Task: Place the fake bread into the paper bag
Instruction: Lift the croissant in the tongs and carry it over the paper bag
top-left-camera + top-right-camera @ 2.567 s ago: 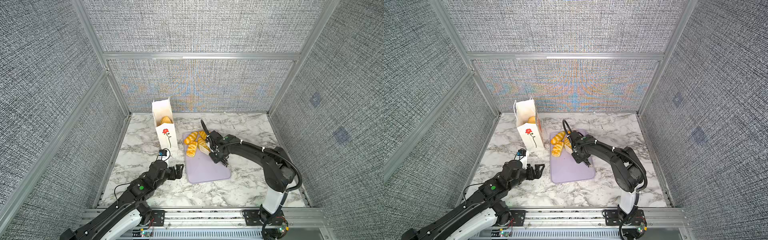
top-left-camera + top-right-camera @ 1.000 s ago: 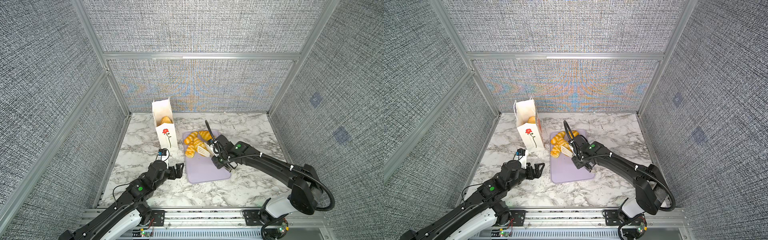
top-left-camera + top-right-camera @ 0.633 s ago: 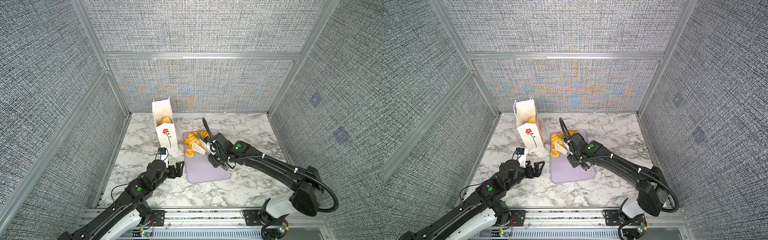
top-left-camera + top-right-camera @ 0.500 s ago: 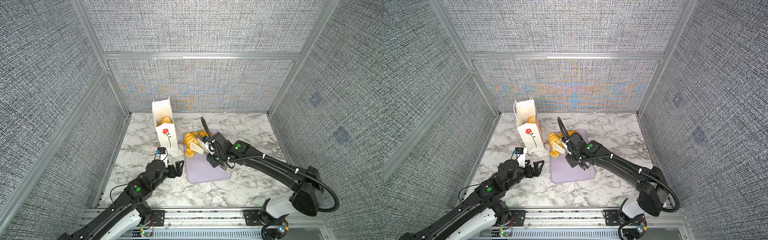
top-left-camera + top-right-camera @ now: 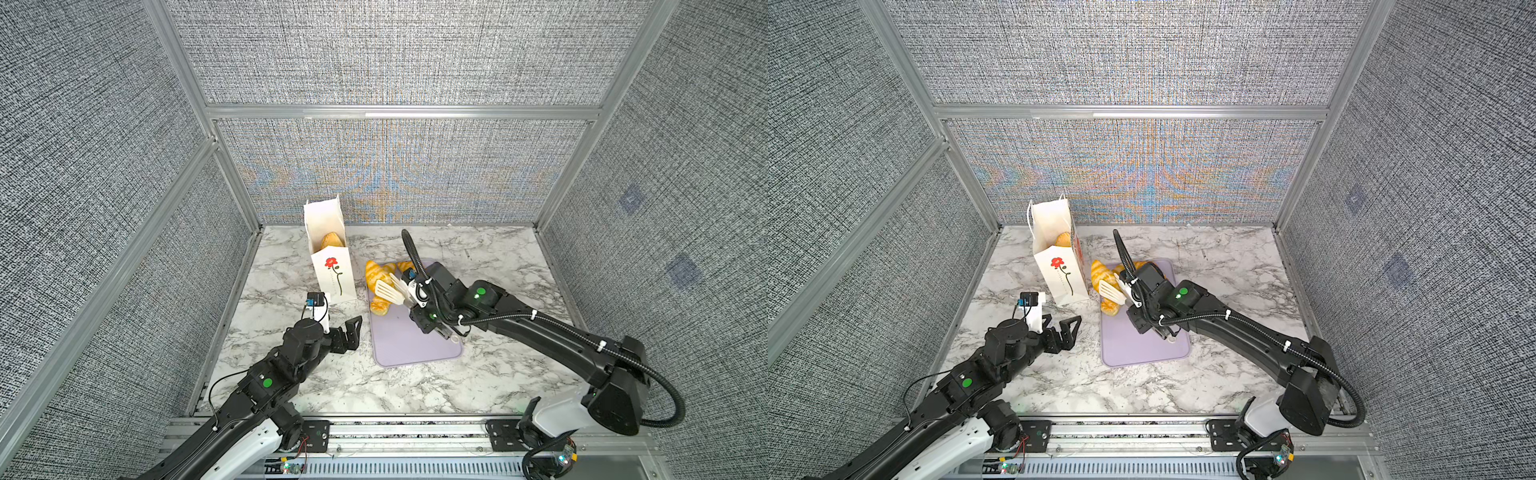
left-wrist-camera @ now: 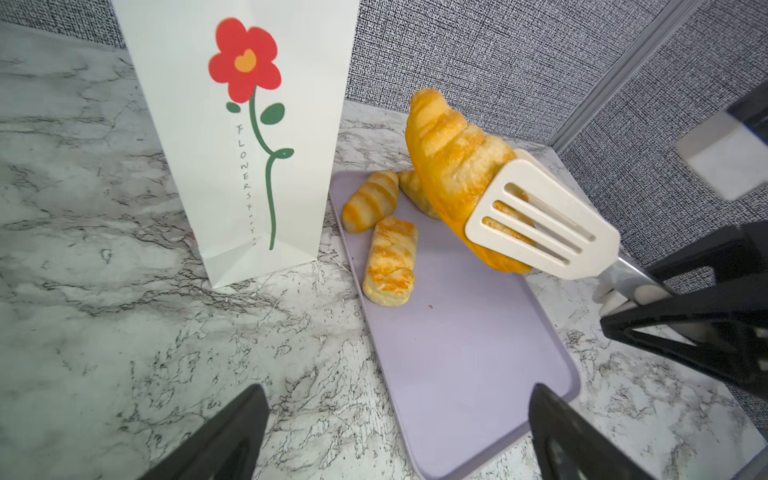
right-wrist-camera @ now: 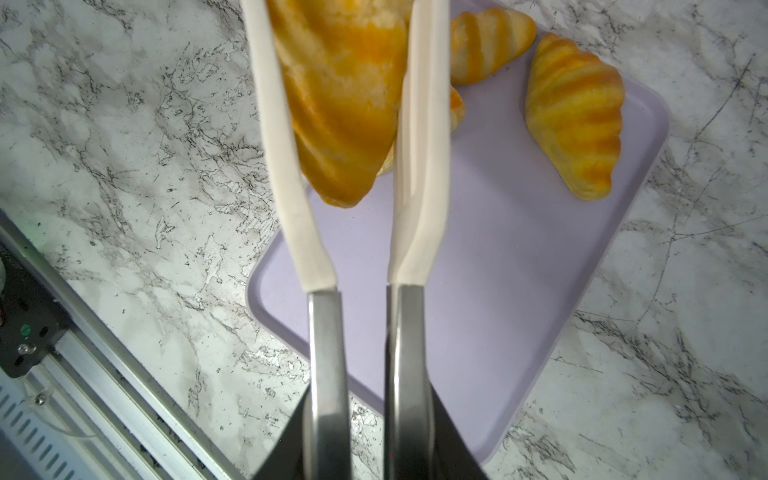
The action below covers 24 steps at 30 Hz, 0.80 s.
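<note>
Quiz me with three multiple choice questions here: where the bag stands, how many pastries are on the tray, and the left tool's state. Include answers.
1. The paper bag stands: A) on the marble tabletop beside the lavender tray; B) on the tray; C) flat on its side.
2. Besides the croissant in the tongs, pastries lying on the tray: A) one; B) five; C) three.
3. The left tool is: A) shut on a roll; B) open, empty; C) shut on a handle.
Answers: A, it stands upright off the tray; C, a small roll, a braided piece and a second croissant; B, its fingers spread around nothing.
</note>
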Each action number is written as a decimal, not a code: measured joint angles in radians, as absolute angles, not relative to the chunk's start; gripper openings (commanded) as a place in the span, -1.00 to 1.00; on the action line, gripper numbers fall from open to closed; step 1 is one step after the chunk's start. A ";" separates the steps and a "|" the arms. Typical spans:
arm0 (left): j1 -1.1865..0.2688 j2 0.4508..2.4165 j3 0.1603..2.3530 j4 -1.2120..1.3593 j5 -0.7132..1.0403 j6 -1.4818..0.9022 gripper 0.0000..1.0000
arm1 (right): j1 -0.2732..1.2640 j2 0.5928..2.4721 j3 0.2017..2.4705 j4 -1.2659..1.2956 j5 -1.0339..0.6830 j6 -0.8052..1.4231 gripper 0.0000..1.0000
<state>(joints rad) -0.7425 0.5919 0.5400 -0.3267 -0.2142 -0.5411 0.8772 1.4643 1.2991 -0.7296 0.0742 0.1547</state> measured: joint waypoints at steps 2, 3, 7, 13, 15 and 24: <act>-0.743 0.590 0.543 -0.338 -0.222 -0.537 0.99 | 0.875 1.454 1.285 -0.729 0.075 0.158 -0.44; -0.743 0.589 0.545 -0.344 -0.228 -0.533 0.99 | 0.871 1.449 1.274 -0.729 0.076 0.158 -0.45; -0.743 0.585 0.555 -0.353 -0.236 -0.529 0.99 | 0.852 1.427 1.229 -0.729 0.079 0.168 -0.45; -0.743 0.573 0.572 -0.373 -0.256 -0.520 0.99 | 0.840 1.378 1.182 -0.730 0.081 0.186 -0.45; -0.743 0.569 0.576 -0.384 -0.264 -0.519 0.99 | 0.836 1.366 1.176 -0.732 0.081 0.191 -0.45; -0.743 0.574 0.585 -0.400 -0.312 -0.517 0.99 | 0.838 1.362 1.218 -0.737 0.068 0.200 -0.45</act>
